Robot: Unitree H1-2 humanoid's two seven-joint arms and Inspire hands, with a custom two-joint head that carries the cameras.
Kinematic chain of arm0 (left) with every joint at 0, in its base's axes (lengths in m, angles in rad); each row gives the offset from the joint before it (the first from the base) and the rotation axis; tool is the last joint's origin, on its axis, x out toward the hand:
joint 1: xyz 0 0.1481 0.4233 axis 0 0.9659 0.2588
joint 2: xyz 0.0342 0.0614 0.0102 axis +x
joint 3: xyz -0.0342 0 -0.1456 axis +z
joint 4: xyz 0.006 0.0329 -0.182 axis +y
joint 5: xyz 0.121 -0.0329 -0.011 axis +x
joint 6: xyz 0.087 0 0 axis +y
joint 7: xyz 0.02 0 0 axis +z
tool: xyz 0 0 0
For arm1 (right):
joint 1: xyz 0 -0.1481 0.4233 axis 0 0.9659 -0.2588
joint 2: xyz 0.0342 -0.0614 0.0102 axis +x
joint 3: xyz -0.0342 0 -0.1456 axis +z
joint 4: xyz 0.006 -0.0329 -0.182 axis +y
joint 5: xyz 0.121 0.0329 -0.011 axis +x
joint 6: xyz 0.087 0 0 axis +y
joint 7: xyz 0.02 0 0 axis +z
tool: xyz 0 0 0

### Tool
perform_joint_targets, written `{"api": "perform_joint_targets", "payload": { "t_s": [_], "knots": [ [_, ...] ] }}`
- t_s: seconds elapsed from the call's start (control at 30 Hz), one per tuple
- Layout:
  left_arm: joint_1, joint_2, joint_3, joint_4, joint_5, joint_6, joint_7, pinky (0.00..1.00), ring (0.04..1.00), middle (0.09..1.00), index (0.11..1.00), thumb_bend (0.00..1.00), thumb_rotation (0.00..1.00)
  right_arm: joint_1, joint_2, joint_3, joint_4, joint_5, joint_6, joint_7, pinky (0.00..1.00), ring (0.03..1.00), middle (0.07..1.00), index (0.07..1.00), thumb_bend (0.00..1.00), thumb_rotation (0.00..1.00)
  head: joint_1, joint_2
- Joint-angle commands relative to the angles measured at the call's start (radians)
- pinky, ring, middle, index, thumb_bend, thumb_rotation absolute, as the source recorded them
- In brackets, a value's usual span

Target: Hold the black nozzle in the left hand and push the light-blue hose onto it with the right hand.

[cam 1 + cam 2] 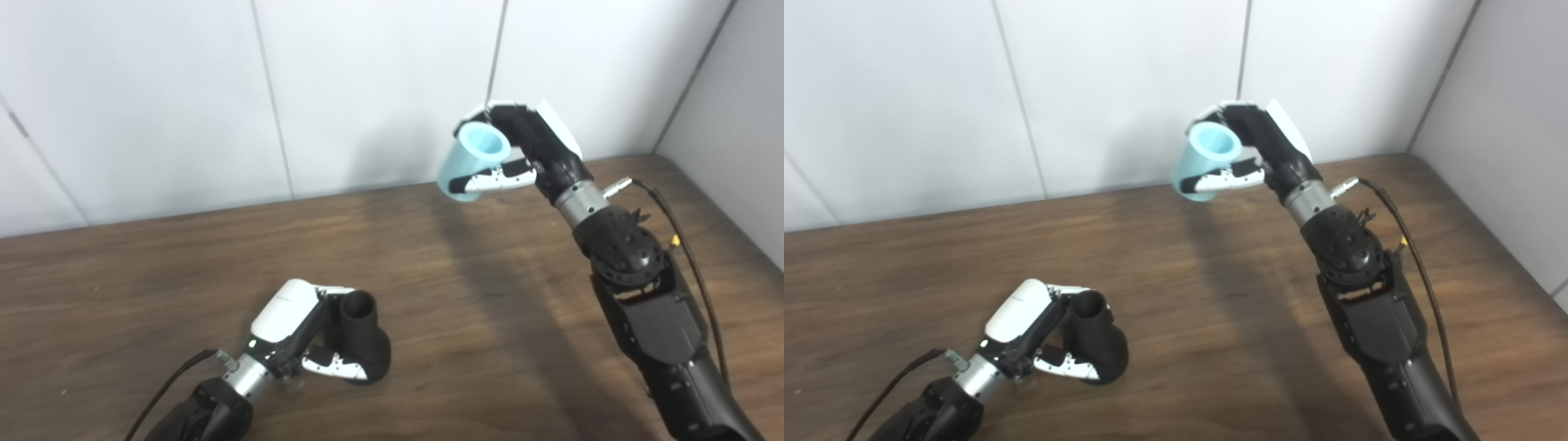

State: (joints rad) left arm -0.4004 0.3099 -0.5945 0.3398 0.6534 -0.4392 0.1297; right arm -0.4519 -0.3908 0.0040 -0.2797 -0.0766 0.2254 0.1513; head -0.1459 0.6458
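Note:
The black nozzle (366, 343) stands on the wooden table (490, 294) at the lower left, its narrow open end up. My left hand (303, 334) is shut on it, thumb across its wide base and fingers behind the neck. High up at the right, my right hand (527, 153) is shut on the light-blue hose (474, 160), a short tube tilted with its open mouth toward the camera. The hose hangs well above the table, far from the nozzle.
White wall panels (367, 92) close off the back of the table and a grey wall (735, 122) runs along its right side. A black cable (680, 233) loops beside the right forearm.

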Motion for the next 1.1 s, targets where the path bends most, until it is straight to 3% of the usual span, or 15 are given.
{"api": "perform_joint_targets", "payload": {
  "t_s": [0.0, 0.3, 0.5, 0.77, 1.07],
  "knots": [
    [0.146, 0.011, -0.074, 0.139, 0.101, 0.111, -0.104, 0.42, 0.426, 0.486, 0.514, 0.5, 0.0, -0.056, -0.013, 0.007, -0.084, 0.019, 0.041, 0.035, 0.37, 0.433, 0.494, 0.49, 0.52, 0.0, -0.001, 0.002],
    [0.139, -0.019, -0.074, 0.152, 0.107, 0.118, -0.099, 0.43, 0.434, 0.485, 0.511, 0.5, 0.0, -0.065, 0.015, 0.09, -0.242, 0.003, 0.191, 0.118, 0.39, 0.446, 0.484, 0.488, 0.52, 0.0, 0.079, 0.033],
    [0.138, -0.028, -0.074, 0.154, 0.105, 0.112, -0.088, 0.41, 0.424, 0.481, 0.519, 0.5, 0.0, -0.065, 0.011, 0.142, -0.313, -0.006, 0.241, 0.192, 0.38, 0.452, 0.48, 0.487, 0.52, 0.0, 0.098, 0.05],
    [0.129, -0.034, -0.076, 0.157, 0.106, 0.114, -0.09, 0.41, 0.433, 0.483, 0.514, 0.5, 0.0, -0.074, -0.013, 0.149, -0.336, -0.009, 0.245, 0.331, 0.37, 0.441, 0.483, 0.492, 0.52, 0.0, 0.113, 0.075],
    [0.131, -0.033, -0.077, 0.147, 0.103, 0.125, -0.103, 0.41, 0.432, 0.473, 0.524, 0.5, 0.0, -0.044, 0.036, 0.138, -0.31, -0.063, 0.245, 0.39, 0.37, 0.441, 0.486, 0.492, 0.52, 0.0, 0.121, 0.084]
  ]
}}
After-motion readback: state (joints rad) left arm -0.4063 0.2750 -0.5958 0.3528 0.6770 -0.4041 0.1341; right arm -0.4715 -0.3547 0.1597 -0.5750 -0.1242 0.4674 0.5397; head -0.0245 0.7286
